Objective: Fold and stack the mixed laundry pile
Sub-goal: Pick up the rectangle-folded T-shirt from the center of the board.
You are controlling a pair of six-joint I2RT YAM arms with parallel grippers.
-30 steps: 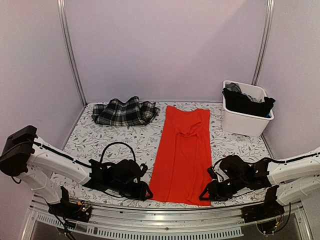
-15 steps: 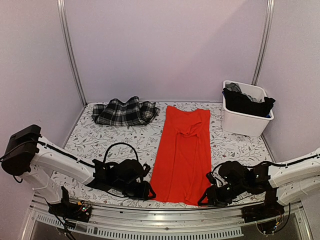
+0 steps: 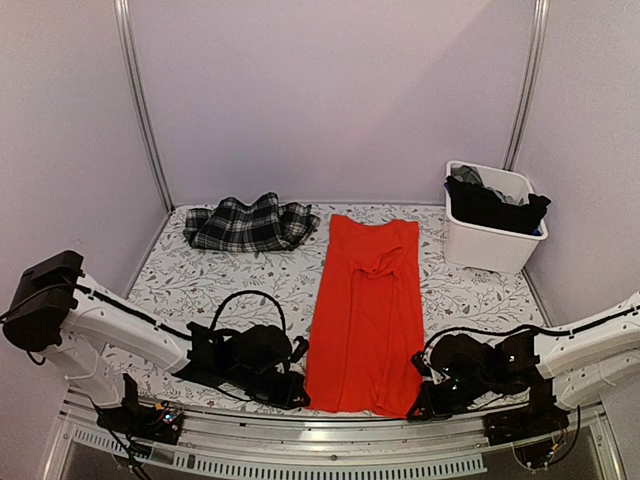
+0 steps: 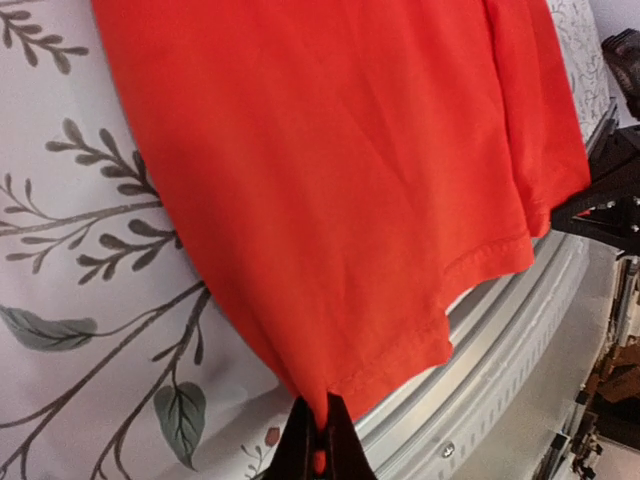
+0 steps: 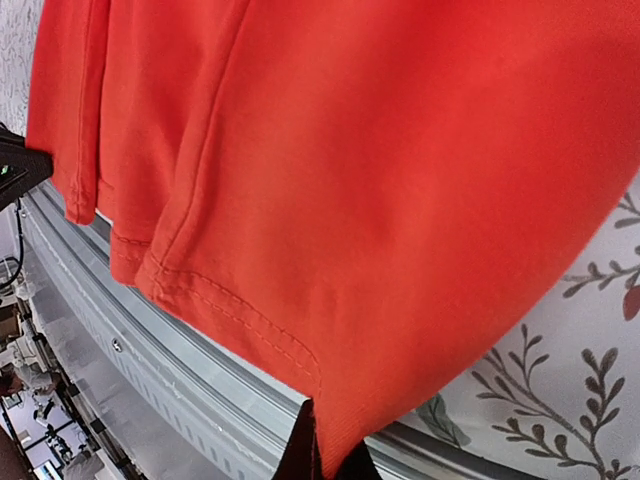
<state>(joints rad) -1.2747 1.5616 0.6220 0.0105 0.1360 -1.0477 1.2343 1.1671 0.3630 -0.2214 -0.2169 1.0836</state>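
Observation:
A bright orange-red garment point(image 3: 365, 310) lies in a long strip down the middle of the table. My left gripper point(image 3: 297, 396) is shut on its near left corner; in the left wrist view the cloth point(image 4: 330, 180) is pinched between the black jaws at my left gripper point(image 4: 322, 440). My right gripper point(image 3: 420, 408) is shut on the near right corner; the hem point(image 5: 330, 200) is clamped at my right gripper point(image 5: 330, 455). A black-and-white plaid garment point(image 3: 250, 224) lies folded at the back left. Dark garments point(image 3: 495, 205) fill the bin.
A white plastic bin point(image 3: 490, 245) stands at the back right. A floral white tablecloth point(image 3: 200, 290) covers the table. The metal rail point(image 3: 330, 430) of the table's near edge runs just below both grippers. Pale walls close in the back and sides.
Both grippers have moved toward the near edge, pulling the orange-red garment's near hem with them; the cloth now reaches closer to the rail.

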